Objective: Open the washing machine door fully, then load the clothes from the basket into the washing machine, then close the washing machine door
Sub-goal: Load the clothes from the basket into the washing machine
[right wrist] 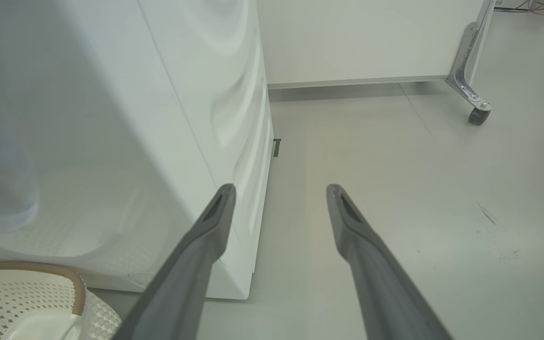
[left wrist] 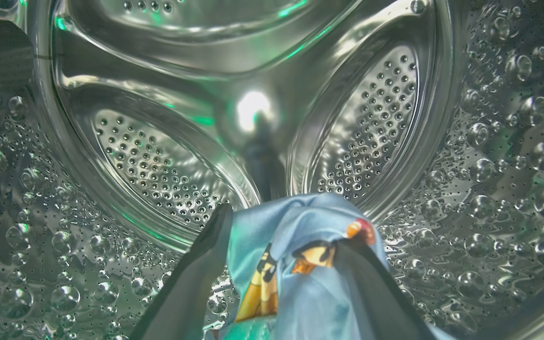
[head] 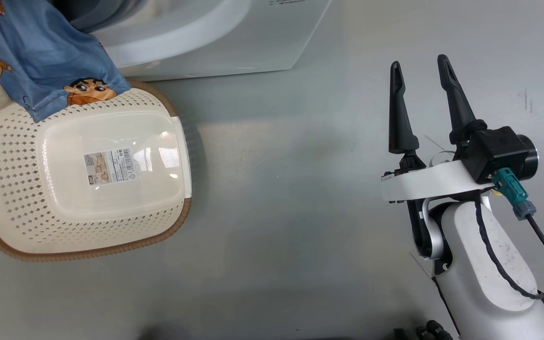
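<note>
Currently loading: inside the washing machine (left wrist: 158, 165) the left gripper (left wrist: 284, 226) stands with jaws spread, the clothes (left wrist: 300, 293) loose between them; next, probably withdraw without dragging fabric back out.

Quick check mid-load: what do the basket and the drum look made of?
The basket: glossy cream plastic, moulded perforations, brown woven-look rim, probably plastic too. The washing machine drum: polished steel by its look, mirror reflections, punched holes and embossed bumps.

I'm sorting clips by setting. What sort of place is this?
Probably a lab or test room rather than a home: a washing machine stands on a smooth grey floor, with a white panel on a caster nearby.
</note>
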{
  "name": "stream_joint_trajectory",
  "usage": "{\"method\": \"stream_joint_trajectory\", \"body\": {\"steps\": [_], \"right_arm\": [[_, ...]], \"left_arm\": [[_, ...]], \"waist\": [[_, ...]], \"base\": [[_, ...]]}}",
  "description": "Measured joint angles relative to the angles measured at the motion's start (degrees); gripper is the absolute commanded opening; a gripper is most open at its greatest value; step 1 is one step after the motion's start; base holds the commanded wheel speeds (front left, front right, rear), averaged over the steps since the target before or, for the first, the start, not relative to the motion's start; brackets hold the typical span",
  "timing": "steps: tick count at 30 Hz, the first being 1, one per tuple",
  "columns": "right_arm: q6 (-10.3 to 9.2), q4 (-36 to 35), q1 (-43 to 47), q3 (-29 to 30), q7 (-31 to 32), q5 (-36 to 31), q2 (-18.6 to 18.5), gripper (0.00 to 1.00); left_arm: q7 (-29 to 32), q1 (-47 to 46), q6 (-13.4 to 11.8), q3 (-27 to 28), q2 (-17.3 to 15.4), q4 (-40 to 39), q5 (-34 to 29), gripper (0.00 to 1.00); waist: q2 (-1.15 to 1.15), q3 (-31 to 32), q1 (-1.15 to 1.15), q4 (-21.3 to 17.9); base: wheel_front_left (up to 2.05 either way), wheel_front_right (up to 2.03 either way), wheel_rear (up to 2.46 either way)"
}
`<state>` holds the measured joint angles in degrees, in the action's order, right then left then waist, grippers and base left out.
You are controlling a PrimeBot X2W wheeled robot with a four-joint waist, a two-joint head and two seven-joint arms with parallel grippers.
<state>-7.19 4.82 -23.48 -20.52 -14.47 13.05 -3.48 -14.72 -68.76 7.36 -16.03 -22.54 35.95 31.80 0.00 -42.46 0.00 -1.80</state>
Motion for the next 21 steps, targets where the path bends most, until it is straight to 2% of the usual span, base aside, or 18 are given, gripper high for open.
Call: {"method": "stream_joint_trajectory", "body": {"steps": [21], "right_arm": [[0.00,0.1,0.5,0.5,0.0,0.0,0.0,1.00]], "left_arm": [[0.0,11.0,0.0,1.0,0.8,-1.1,0.6,1.00]], "waist": [[0.00,1.2,0.00,0.8]], "base": [[0.00,0.00,0.00]]}}
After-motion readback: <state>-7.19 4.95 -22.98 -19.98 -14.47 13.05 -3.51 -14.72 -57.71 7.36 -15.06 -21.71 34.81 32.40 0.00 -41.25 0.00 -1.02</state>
